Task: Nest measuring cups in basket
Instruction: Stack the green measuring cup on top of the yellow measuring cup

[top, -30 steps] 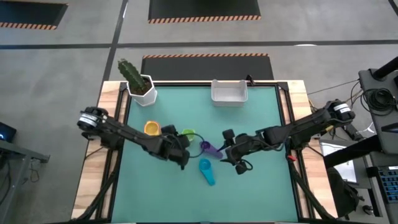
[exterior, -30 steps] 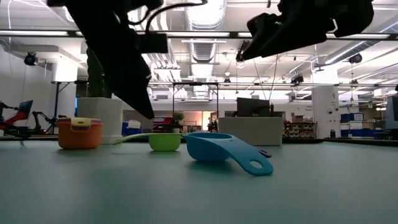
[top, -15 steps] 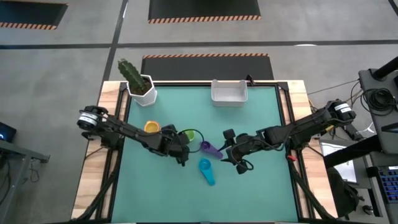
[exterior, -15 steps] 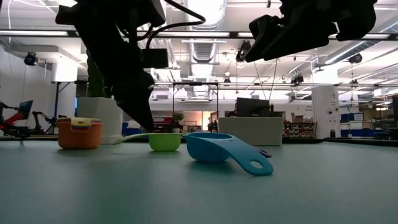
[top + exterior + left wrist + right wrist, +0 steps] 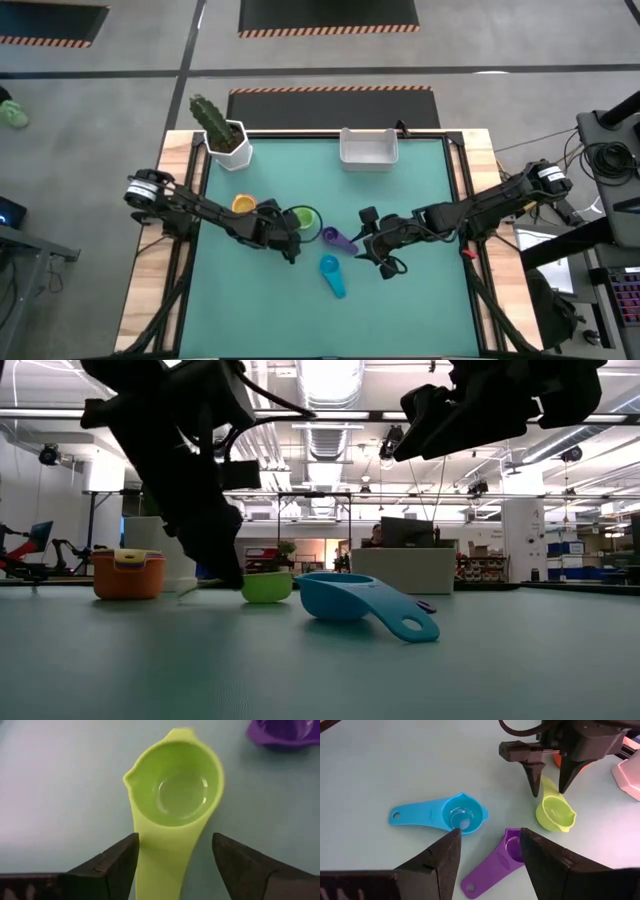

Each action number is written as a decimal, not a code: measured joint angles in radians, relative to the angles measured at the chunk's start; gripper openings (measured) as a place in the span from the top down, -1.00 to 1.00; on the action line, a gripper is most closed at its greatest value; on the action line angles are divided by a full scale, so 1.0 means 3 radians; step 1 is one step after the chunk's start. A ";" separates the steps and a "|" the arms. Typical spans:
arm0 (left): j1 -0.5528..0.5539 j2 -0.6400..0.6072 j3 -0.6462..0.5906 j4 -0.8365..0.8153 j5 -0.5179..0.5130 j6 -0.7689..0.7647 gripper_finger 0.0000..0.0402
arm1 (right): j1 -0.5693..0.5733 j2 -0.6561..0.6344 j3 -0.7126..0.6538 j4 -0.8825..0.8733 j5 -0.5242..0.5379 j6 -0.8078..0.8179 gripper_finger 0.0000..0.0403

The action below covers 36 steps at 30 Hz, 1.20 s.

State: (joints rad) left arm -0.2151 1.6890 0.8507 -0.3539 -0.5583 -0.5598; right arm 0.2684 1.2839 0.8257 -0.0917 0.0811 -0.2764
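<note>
The green measuring cup point(image 5: 175, 790) lies on the mat, its flat handle point(image 5: 162, 870) running back between the fingers of my open left gripper point(image 5: 292, 232), which is down at the table point(image 5: 228, 570). An orange cup point(image 5: 243, 205) with a yellow one nested inside stands to its left. The purple cup point(image 5: 512, 845) and the blue cup point(image 5: 462, 815) lie below my open right gripper point(image 5: 373, 250), which hangs above the mat touching nothing. The white basket point(image 5: 368, 148) stands at the far edge. No red or teal cup shows. My left gripper stands astride the green cup's handle point(image 5: 549, 785), coming from above and slanting toward the table's right, fingers lying along the handle's sides. One finger point(image 5: 117, 865) meets the handle's edge in the wrist view; whether it touches I cannot tell. The cup rests flat on the mat.
A white pot with a green cactus point(image 5: 225, 135) stands at the far left corner. The mat point(image 5: 420, 310) lies bare along the near side and on the right. Black rails point(image 5: 465, 200) and wooden boards frame the table.
My left gripper has moved a little toward the far edge and come down over the green cup's handle, its fingertips now at table height. The cups and my right gripper have kept still.
</note>
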 joint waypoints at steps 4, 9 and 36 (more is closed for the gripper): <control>0.0028 0.0000 -0.0033 0.0020 0.0000 -0.0006 -0.04 | 0.0000 0.0000 0.0000 0.0000 0.0000 0.0000 0.06; 0.0041 0.0000 -0.0063 0.0073 0.0000 0.0012 0.07 | 0.0000 0.0001 0.0000 0.0001 0.0000 0.0006 0.06; 0.0037 0.0043 -0.0163 0.0381 -0.0138 0.0232 0.29 | -0.0001 0.0003 0.0000 0.0001 0.0000 0.0043 0.06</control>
State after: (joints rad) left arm -0.2039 1.7019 0.8017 -0.2395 -0.5998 -0.4902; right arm 0.2680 1.2846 0.8258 -0.0914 0.0811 -0.2636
